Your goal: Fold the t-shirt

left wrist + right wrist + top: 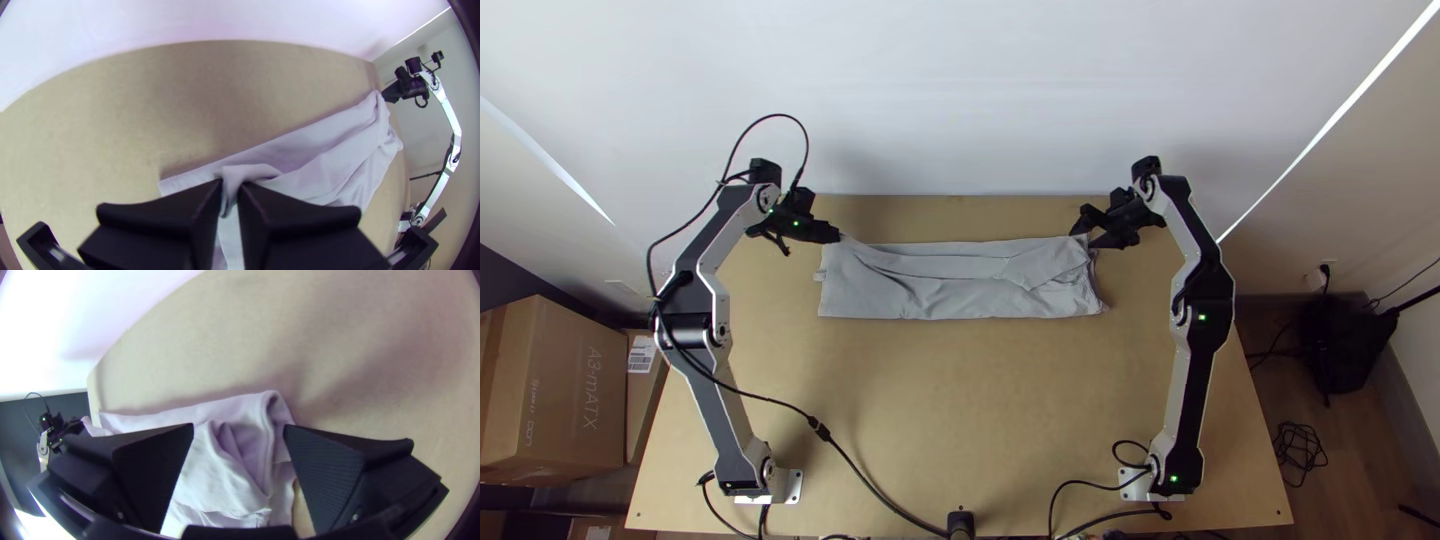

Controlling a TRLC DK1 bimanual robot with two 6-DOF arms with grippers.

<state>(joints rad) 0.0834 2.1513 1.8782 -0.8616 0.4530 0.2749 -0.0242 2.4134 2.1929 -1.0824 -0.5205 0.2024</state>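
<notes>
Standing nearest, at the lower left and lower right of the frame, are the bases of the left arm [692, 330] and right arm [1202, 318], with a black cable [855, 465] looping between them. Past a bare stretch of table [960, 400], the light grey t-shirt [930, 290] lies crosswise above the middle of the frame, folded into a long, narrow band. Its near edge runs fairly straight; creases cross the body, and the right end is bunched, with a slanting flap. At the far edge, the left gripper [230, 192] has its jaws closed on a pinch of cloth at the upper left corner. The right gripper [239, 429] is at the upper right corner, its jaws spread apart with cloth between them, so nothing is clamped there. I take this as the middle of the folding: lengthwise folds look made, and the far edge is still gripped at the left. The next move calls for opening the left jaws to let go of the cloth, then drawing both grippers away. Beyond rises the white wall [960, 100].
</notes>
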